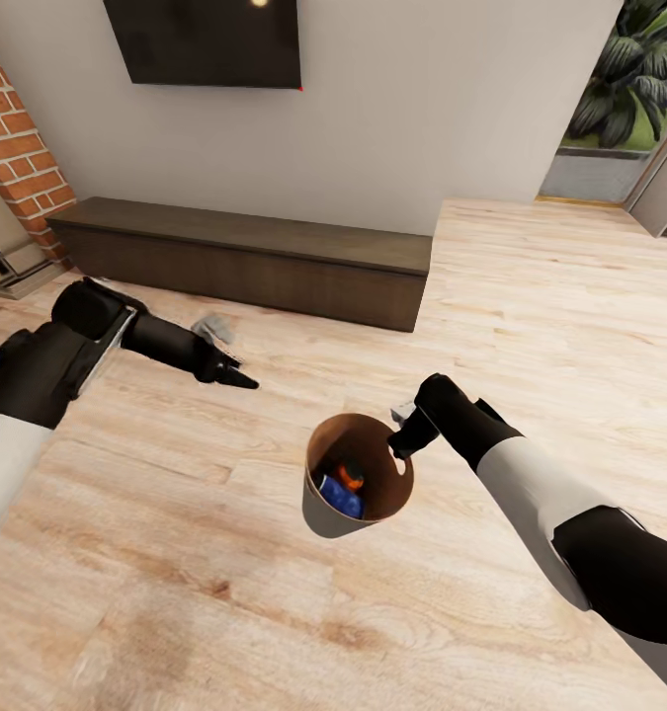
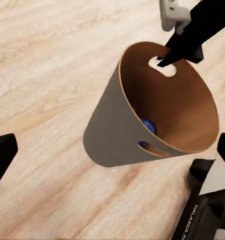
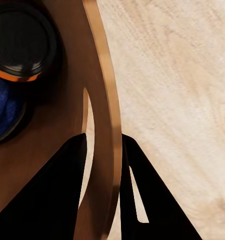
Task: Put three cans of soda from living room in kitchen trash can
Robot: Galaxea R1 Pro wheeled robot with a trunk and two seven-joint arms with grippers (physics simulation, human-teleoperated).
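The tash can (image 1: 325, 513) is a small tapered bin, grey outside and brown inside, hanging tilted over the wood floor. My right gripper (image 1: 404, 444) is shut on its rim beside a handle slot, with one finger inside the wall and one outside (image 3: 103, 137). An orange can of soda (image 1: 350, 476) and a dark blue one (image 1: 341, 502) lie in the bin's bottom. The right wrist view shows the orange can's dark top (image 3: 20, 40) and the blue can (image 3: 5, 110). My left gripper (image 1: 236, 378) hovers to the bin's left, open and holding nothing, its fingers (image 2: 2, 155) far apart.
A low dark wooden bench (image 1: 244, 257) runs along the white wall under a black screen (image 1: 205, 39). A brick fireplace (image 1: 17, 148) stands at the far left. A small grey part of my left wrist shows in front of the bench. An opening with plants (image 1: 620, 89) is far right.
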